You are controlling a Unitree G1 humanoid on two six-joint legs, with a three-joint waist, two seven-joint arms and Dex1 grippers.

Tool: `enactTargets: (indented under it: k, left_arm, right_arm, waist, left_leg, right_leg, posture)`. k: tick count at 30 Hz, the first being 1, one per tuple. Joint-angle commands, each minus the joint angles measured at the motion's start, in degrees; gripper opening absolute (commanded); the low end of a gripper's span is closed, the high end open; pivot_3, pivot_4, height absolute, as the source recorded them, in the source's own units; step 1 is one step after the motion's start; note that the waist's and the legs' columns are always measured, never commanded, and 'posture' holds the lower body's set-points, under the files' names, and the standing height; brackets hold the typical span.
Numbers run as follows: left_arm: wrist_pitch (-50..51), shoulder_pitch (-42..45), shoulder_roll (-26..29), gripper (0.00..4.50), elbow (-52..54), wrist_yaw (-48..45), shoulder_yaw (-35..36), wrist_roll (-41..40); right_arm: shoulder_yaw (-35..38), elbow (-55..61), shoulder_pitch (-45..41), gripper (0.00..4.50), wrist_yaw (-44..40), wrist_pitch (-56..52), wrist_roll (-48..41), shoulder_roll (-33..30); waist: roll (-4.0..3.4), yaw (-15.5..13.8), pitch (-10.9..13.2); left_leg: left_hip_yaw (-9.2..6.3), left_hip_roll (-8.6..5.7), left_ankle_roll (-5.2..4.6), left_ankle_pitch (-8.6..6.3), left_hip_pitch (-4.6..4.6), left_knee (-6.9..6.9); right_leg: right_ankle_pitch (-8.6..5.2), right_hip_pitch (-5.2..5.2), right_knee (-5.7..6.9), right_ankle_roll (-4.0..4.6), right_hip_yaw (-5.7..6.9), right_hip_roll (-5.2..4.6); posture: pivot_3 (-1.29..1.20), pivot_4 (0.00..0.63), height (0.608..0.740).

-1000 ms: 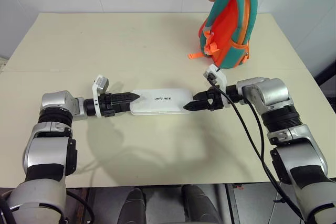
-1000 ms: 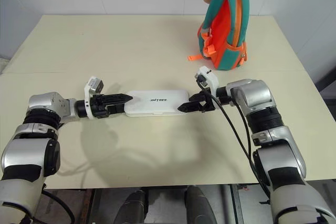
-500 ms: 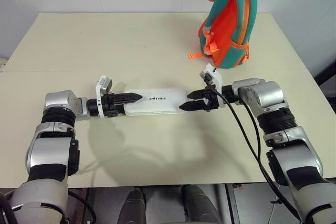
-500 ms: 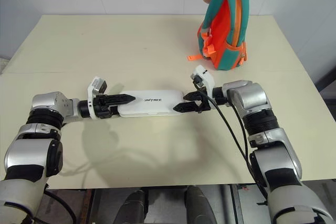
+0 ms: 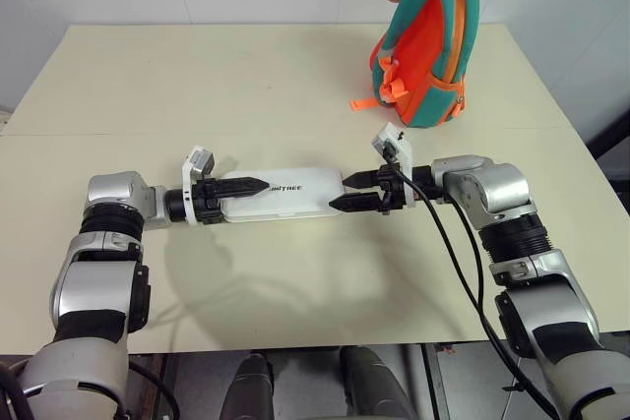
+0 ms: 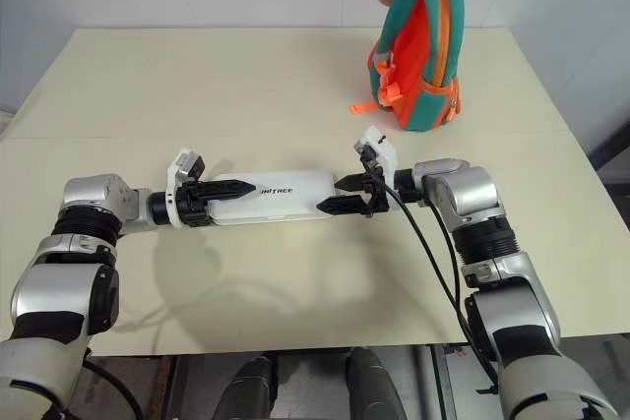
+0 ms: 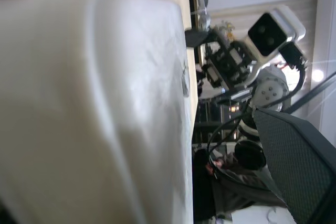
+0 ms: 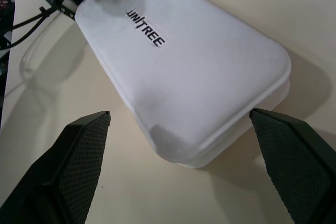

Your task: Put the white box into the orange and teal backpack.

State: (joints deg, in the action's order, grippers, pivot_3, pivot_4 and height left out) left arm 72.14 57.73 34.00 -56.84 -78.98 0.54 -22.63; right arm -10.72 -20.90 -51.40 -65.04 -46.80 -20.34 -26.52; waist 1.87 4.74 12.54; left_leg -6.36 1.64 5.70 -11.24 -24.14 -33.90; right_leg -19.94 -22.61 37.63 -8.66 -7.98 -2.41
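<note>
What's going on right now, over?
Both grippers, left and right, open at the box ends. Box flat on table. Backpack upright, path clear.

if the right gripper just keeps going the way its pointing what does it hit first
Most likely the white box: the right gripper points along the table at the box's near end, its open fingers straddling that end, apparently already touching it.
</note>
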Motion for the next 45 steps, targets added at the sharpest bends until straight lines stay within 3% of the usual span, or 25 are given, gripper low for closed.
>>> enactTargets:
  k: [1,8,9,13,17,22,26,32,40,45]
  left_arm:
    - [0.7,-0.4,1.1,3.54,2.2,-3.1,-1.6,-0.8]
    - [-0.5,0.5,2.2,1.35,0.5,-2.1,0.5,-1.0]
    - [-0.8,0.6,2.0,1.27,0.2,-1.4,1.1,-1.2]
    - [0.4,-0.1,1.5,1.27,1.5,-1.1,2.5,-2.4]
    - [3.1,-4.0,3.4,1.27,10.9,-2.5,2.3,-5.1]
    - [2.3,-10.0,6.0,1.27,20.7,0.6,10.5,-10.3]
    - [-2.1,-17.0,6.3,1.27,30.2,3.4,16.3,-13.1]
    - [-2.2,-22.5,4.5,1.27,38.6,8.0,19.7,-17.2]
    - [-2.8,-24.1,2.8,1.27,41.3,12.4,21.1,-20.1]
    - [-2.3,-27.6,1.9,1.27,44.5,15.4,23.4,-23.1]
  right_arm:
    - [1.6,2.5,0.3,4.5,0.0,2.8,-0.8,0.8]
    - [3.7,3.9,2.4,4.5,1.3,5.2,-1.7,0.4]
    - [4.0,4.4,2.8,4.5,1.4,5.3,-1.9,0.4]
    - [5.7,8.0,5.2,4.5,3.1,4.4,-2.8,0.1]
    - [12.3,16.6,8.5,4.5,10.3,2.9,-3.4,-2.7]
    - [24.3,25.4,10.6,4.5,22.3,0.1,-4.7,-5.4]
    - [29.2,27.3,11.8,4.5,33.4,2.5,0.5,-6.7]
    - [29.4,13.4,4.0,4.5,44.9,10.2,5.9,-4.8]
    - [28.0,-14.8,-11.0,4.5,45.2,23.2,7.0,-1.5]
    - [26.0,-26.2,-17.6,4.5,42.9,28.4,8.0,0.0]
  waist:
    - [0.0,0.1,0.0]
    - [0.0,0.0,0.0]
    - [0.0,0.0,0.0]
    - [0.0,0.0,0.0]
    - [-0.01,-0.1,0.0]
    - [-0.01,0.0,0.0]
    - [-0.01,-0.2,0.0]
    - [-0.01,-0.3,0.0]
    - [-0.01,0.3,0.0]
    - [-0.02,0.7,0.0]
  left_leg:
    - [0.0,0.0,0.0,0.0,0.0,0.0]
    - [0.0,0.0,0.0,0.0,-0.01,0.0]
    - [0.0,0.0,0.0,0.0,-0.01,0.0]
    - [-0.02,0.0,0.0,0.0,-0.01,0.01]
    - [-0.02,0.0,0.0,0.0,-0.03,0.04]
    - [-0.03,0.04,0.01,0.01,-0.04,0.08]
    - [-0.02,0.05,0.01,0.01,0.0,0.09]
    - [0.02,0.01,0.03,0.04,0.0,0.06]
    - [0.05,0.01,0.04,0.08,0.02,0.2]
    - [0.07,0.04,0.08,0.1,0.02,0.47]
  right_leg:
    - [0.0,-0.01,0.0,0.0,0.0,0.0]
    - [0.0,-0.01,0.0,0.0,0.0,0.0]
    - [0.0,-0.01,-0.01,0.0,0.0,0.0]
    - [0.0,-0.02,0.0,0.0,0.0,0.0]
    - [0.0,-0.02,-0.02,0.0,0.01,-0.01]
    - [-0.02,-0.08,0.02,0.03,0.0,-0.01]
    - [-0.04,-0.07,0.01,0.07,0.0,-0.04]
    - [0.0,-0.07,0.01,0.11,-0.03,-0.08]
    - [0.04,-0.07,-0.06,0.11,-0.04,-0.07]
    - [0.03,-0.13,-0.18,0.12,-0.05,-0.07]
  posture:
    - [0.0,0.15,0.74]
    - [0.0,0.15,0.74]
    - [0.0,0.15,0.74]
    - [0.0,0.15,0.74]
    - [0.0,0.15,0.74]
    - [0.0,0.15,0.74]
    - [0.0,0.15,0.74]
    - [0.0,0.15,0.74]
    - [0.0,0.15,0.74]
    - [0.0,0.15,0.74]
